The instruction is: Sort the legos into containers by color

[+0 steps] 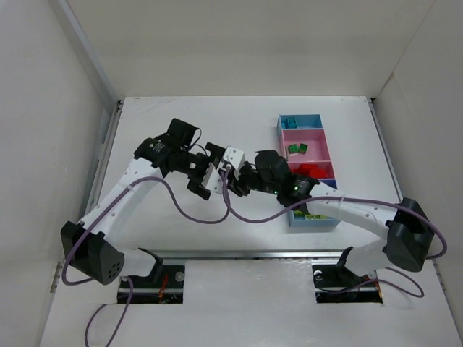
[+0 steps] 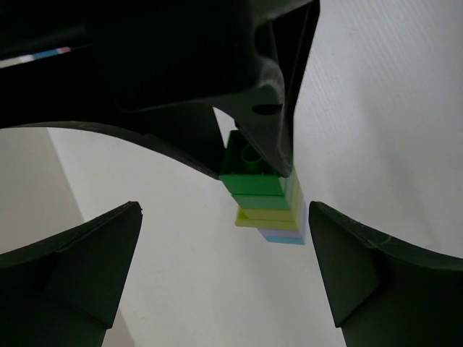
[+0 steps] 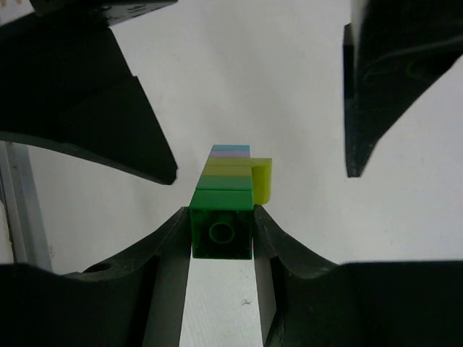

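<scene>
Both arms reach in from their bases at the 6 o'clock edge of the table (image 1: 159, 130) and meet near its middle.

The right pincer (image 3: 223, 218) comes in from 3 o'clock. It is closed on the dark green end brick of a short stack of legos (image 3: 224, 189). From the gripped brick outward the stack runs green, yellow-green, pale purple and light blue, and one yellow-green brick juts out to the side. The stack is held above the white surface.

The left pincer (image 2: 224, 211) faces it from 9 o'clock with its jaws wide apart. One finger stands on each side of the stack's free end, and neither touches it.

The containers (image 1: 279, 137) lie at about 3 o'clock, in a strip running from near to far. The right arm covers part of the nearest light blue bin and hides the bin behind it. Next comes a pink bin holding red legos (image 1: 307, 171), then a pink bin with green legos (image 1: 296, 149). The far light blue bin holds a few blue pieces.
</scene>
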Tool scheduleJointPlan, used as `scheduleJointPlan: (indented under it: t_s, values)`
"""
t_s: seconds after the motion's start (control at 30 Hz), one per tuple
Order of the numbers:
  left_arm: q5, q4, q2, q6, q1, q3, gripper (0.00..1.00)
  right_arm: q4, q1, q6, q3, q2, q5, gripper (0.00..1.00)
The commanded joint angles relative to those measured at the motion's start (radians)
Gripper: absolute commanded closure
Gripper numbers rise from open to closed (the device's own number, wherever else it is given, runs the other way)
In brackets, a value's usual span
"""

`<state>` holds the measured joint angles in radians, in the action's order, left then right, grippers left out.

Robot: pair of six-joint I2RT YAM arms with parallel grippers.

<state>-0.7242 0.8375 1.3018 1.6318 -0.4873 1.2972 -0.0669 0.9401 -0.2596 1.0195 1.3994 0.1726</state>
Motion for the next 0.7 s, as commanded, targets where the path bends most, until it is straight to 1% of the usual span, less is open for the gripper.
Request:
scheduleJointPlan:
  t_s: [0.0, 0.1, 0.17, 0.2, 0.23, 0.3, 0.33, 0.4, 0.43, 0.47, 0.5, 0.53, 0.57, 0.63, 0.67]
  values:
    - [-0.030, 0.136, 0.051, 0.034, 0.021, 0.016, 0.01, -0.043, -0.020, -0.015, 0.030, 0.026, -0.012, 1.00]
    - [-0.093, 0.117, 0.117, 0.010, 0.044, -0.012, 0.01, -0.043, -0.032, -0.006, 0.039, 0.026, -0.001, 1.00]
    - [-0.122, 0.071, 0.152, -0.051, 0.044, -0.012, 0.01, -0.043, -0.044, -0.006, 0.039, 0.026, 0.040, 1.00]
    - [-0.141, 0.040, 0.184, -0.106, 0.044, -0.012, 0.01, -0.043, -0.044, -0.006, 0.039, 0.026, 0.041, 1.00]
    - [-0.179, 0.040, 0.195, -0.121, 0.053, -0.003, 0.01, -0.043, -0.055, -0.006, 0.039, 0.017, 0.054, 1.00]
    - [-0.211, 0.014, 0.205, -0.141, 0.062, -0.003, 0.01, -0.043, -0.064, -0.006, 0.039, 0.016, 0.064, 1.00]
    - [-0.222, -0.030, 0.205, -0.182, 0.062, -0.016, 0.01, -0.043, -0.064, -0.006, 0.039, 0.016, 0.082, 1.00]
    - [-0.242, -0.066, 0.205, -0.210, 0.062, -0.028, 0.01, -0.043, -0.064, -0.006, 0.039, 0.027, 0.093, 1.00]
    - [-0.242, -0.096, 0.217, -0.219, 0.062, -0.038, 0.02, -0.043, -0.064, 0.005, 0.039, 0.027, 0.093, 1.00]
    - [-0.242, -0.119, 0.217, -0.263, 0.062, -0.038, 0.04, -0.043, -0.064, 0.005, 0.039, 0.038, 0.093, 1.00]
    - [-0.242, -0.150, 0.226, -0.297, 0.062, -0.050, 0.07, -0.043, -0.064, 0.016, 0.039, 0.038, 0.093, 1.00]
    - [-0.242, -0.184, 0.226, -0.332, 0.062, -0.050, 0.15, -0.043, -0.064, 0.016, 0.039, 0.038, 0.103, 1.00]
    - [-0.242, -0.233, 0.235, -0.361, 0.062, -0.062, 0.21, -0.043, -0.064, 0.026, 0.048, 0.038, 0.103, 1.00]
    - [-0.242, -0.256, 0.235, -0.398, 0.062, -0.071, 0.32, -0.043, -0.064, 0.026, 0.048, 0.038, 0.113, 1.00]
    - [-0.242, -0.265, 0.235, -0.398, 0.062, -0.072, 0.51, -0.043, -0.064, 0.026, 0.048, 0.038, 0.113, 1.00]
